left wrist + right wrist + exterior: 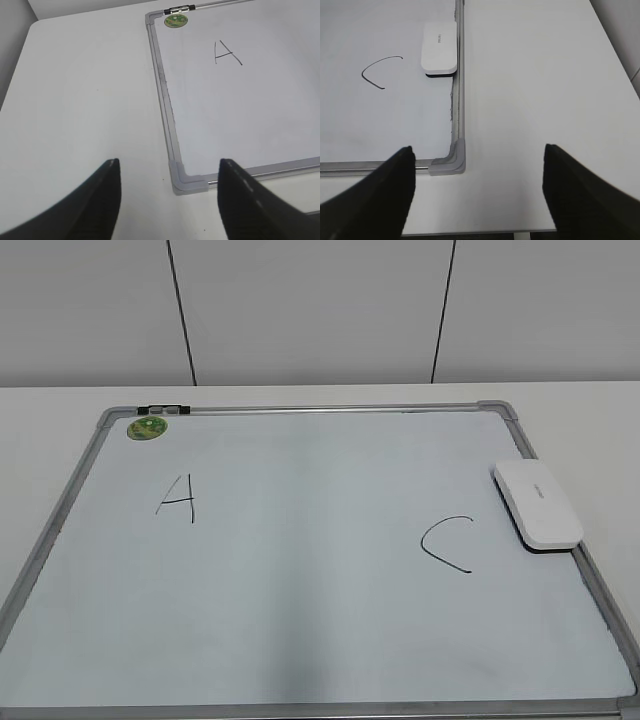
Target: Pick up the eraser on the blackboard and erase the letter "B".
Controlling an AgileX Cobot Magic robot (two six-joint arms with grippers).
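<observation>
The blackboard [300, 640] is a white board with a silver-grey frame lying flat on the table. A black "A" [178, 499] is at its left and a black "C" [447, 542] at its right; no letter "B" shows between them. The white eraser [536, 505] lies on the board's right edge; it also shows in the right wrist view [439, 48]. My left gripper [169, 170] is open and empty above the board's near left corner [187, 181]. My right gripper [479, 155] is open and empty above the near right corner [451, 162]. Neither gripper shows in the exterior view.
A small round green magnet [147, 427] sits at the board's far left corner, next to a black clip [165, 409] on the frame. The white table [535, 90] extends to the right of the board, with its front edge [470, 231] just below my right gripper.
</observation>
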